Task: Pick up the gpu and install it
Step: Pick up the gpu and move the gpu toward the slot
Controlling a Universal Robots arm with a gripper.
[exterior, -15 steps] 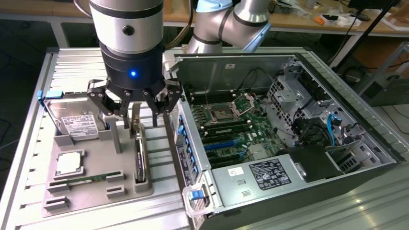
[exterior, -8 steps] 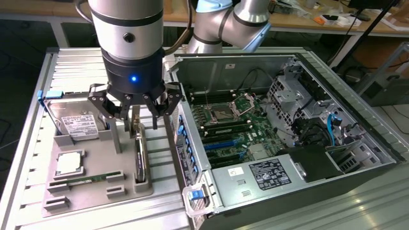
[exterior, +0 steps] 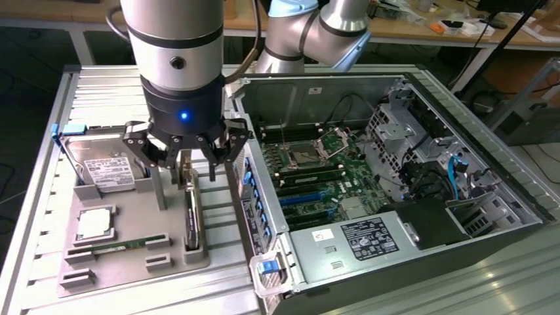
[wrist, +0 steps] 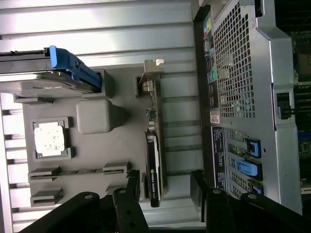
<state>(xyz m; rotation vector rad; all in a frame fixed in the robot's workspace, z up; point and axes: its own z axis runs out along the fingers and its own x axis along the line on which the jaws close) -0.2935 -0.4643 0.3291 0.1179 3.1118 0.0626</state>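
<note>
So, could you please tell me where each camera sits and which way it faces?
Exterior view: off the arm, raised, looking down obliquely on the tray, the gpu and the open computer case; the arm and its open hand show.
Wrist view: on the wrist, looking down past the hand at the gpu standing on edge in the tray.
Shared: hand, gpu, tray, computer case.

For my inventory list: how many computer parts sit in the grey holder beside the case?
4: hard drive at one end, CPU next to it, RAM stick beyond the CPU, gpu upright on edge below the open gripper. None looks hidden.
</note>
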